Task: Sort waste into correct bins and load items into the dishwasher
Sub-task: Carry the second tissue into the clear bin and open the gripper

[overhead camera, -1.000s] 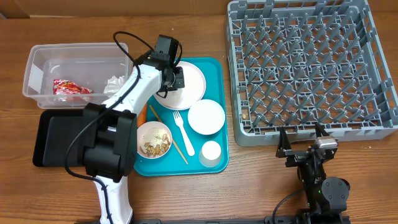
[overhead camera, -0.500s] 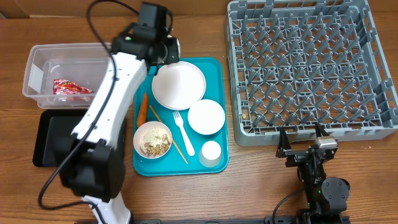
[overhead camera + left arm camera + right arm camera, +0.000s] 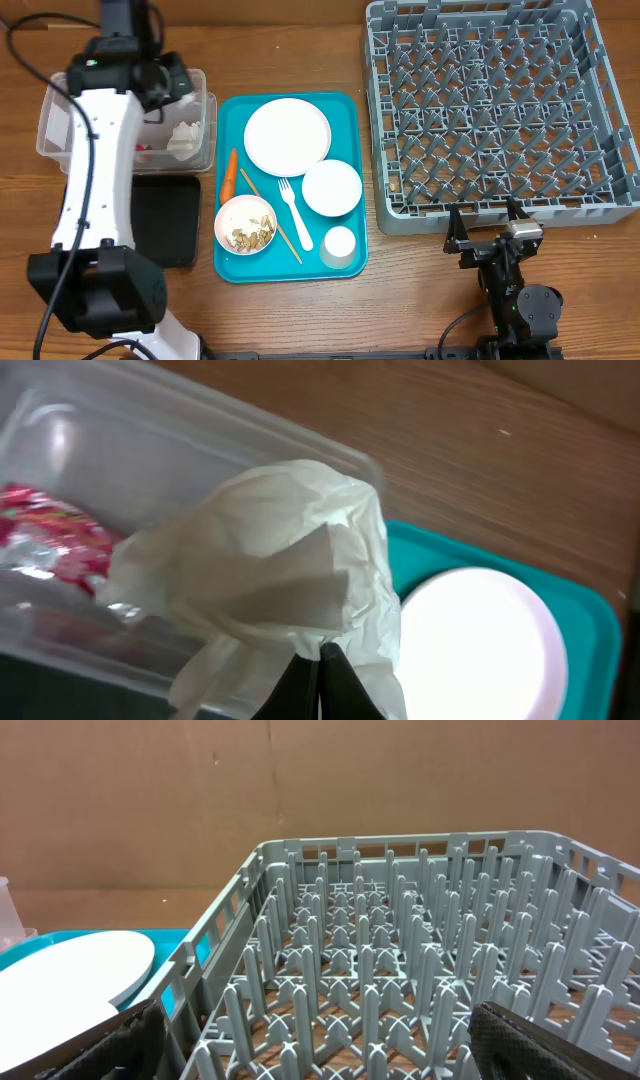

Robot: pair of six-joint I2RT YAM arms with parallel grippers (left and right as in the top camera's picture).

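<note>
My left gripper (image 3: 163, 88) is shut on a crumpled white napkin (image 3: 270, 550) and holds it over the right end of the clear tub (image 3: 205, 110). The tub holds a red wrapper (image 3: 50, 535) and another napkin (image 3: 186, 134). On the teal tray (image 3: 232, 108) lie the large plate (image 3: 287, 136), an empty bowl (image 3: 331, 187), a bowl of beige scraps (image 3: 246, 224), a cup (image 3: 339, 245), a fork (image 3: 294, 212), a carrot (image 3: 230, 172) and a thin stick (image 3: 270, 215). My right gripper (image 3: 495, 234) is open and empty in front of the grey dish rack (image 3: 500, 110).
The black tray (image 3: 168, 220) lies in front of the tub, partly under my left arm. The rack's near wall (image 3: 230, 950) stands close before the right fingers (image 3: 60, 1045). The plate's edge (image 3: 70, 970) shows at the left of the right wrist view.
My left gripper has lifted the napkin from the plate and carried it left, from over the teal tray to over the clear tub. The right arm has not moved.
</note>
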